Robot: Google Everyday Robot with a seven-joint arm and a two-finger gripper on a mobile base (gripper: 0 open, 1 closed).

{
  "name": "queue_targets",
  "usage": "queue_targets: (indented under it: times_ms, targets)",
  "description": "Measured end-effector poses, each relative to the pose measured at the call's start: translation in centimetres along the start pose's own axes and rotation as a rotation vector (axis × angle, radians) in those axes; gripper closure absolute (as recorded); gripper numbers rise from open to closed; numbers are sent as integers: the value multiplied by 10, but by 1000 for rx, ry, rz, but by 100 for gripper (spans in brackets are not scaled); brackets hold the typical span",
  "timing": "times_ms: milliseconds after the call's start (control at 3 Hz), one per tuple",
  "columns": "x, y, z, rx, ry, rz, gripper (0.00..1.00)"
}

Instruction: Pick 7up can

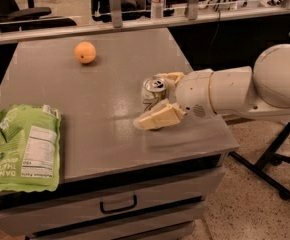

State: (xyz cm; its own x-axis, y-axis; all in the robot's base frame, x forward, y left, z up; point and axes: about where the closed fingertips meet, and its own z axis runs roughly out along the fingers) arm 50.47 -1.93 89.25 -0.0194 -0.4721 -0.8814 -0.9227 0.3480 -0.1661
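The 7up can (153,90), silver-white with a silver top and pull tab, stands upright on the grey table (100,99), right of its centre. My gripper (161,99) reaches in from the right on a white arm. Its jaws are open and straddle the can. One cream finger (158,118) lies in front of the can near its base. The other finger (173,77) is behind the can near its top. The lower part of the can is partly hidden by the front finger.
An orange (85,52) sits at the back of the table. A green snack bag (24,149) lies flat at the front left. The table's right edge is just below the arm. Drawers are under the table front, and a black stand leg (265,169) is on the floor at the right.
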Motion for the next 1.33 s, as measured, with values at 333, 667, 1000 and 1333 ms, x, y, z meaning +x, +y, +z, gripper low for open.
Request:
queue_targets:
  times_ms: [333, 667, 1000, 1333]
  targets:
    - [-8, 2, 8, -14, -43, -40, 49]
    - [-25, -1, 6, -6, -105, -77, 72]
    - [-66, -11, -12, 28, -219, -127, 100]
    - [-67, -11, -11, 28, -219, -127, 100]
